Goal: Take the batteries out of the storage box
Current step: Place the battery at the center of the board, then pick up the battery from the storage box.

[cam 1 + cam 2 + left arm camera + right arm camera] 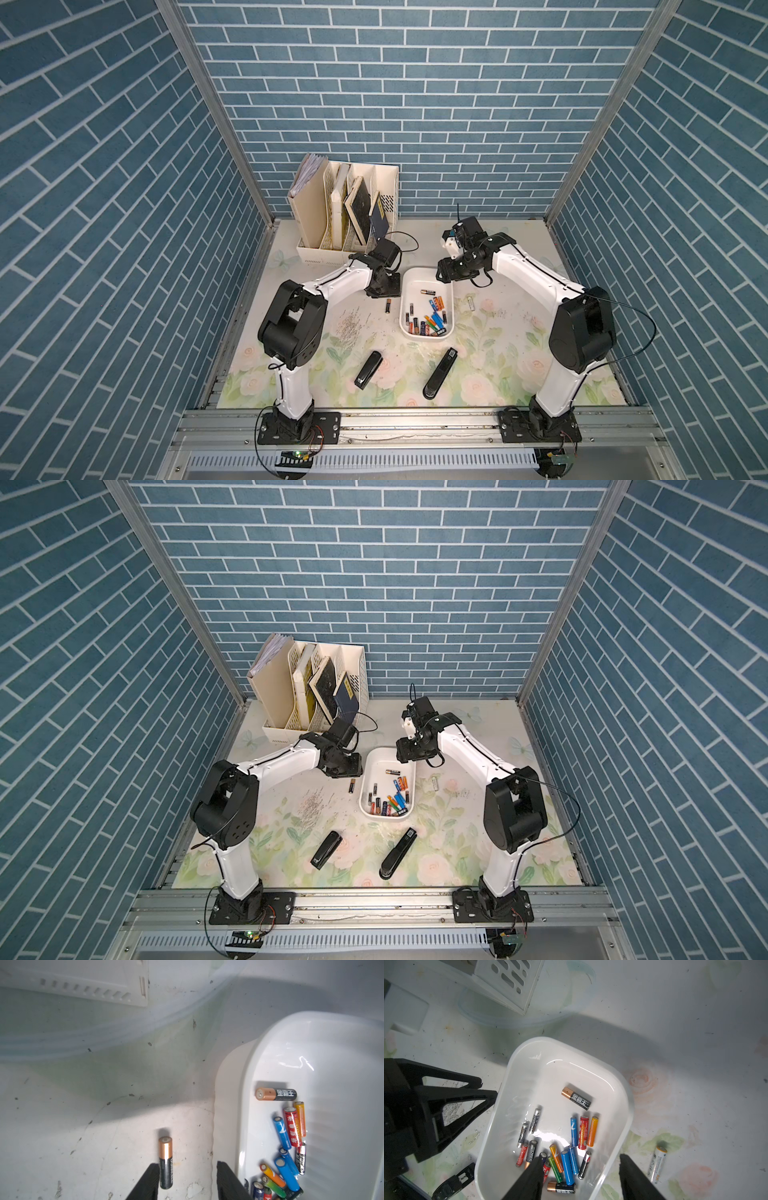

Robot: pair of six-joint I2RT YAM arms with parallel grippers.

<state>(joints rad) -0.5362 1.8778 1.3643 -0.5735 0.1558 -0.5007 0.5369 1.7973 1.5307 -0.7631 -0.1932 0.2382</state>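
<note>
The batteries [567,1167] are small, light, hard and smooth, so they can roll and slip. Pinch one across its middle. Most lie in the white box [417,279], in the middle of both top views. One black and gold battery [165,1162] lies on the tabletop [478,374] just left of the box, between the open left fingers [148,1182]. The right fingers [633,1180] are open over the box and hold nothing. Some batteries lie on top of others, and the arms hide both sets of fingers from above.

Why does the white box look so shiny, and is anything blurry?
Right wrist view: glare gleams on the box floor among the batteries. Left wrist view: the file organizer is blurred, a shadow darkens the table. In both top views, the walls splay outward.
</note>
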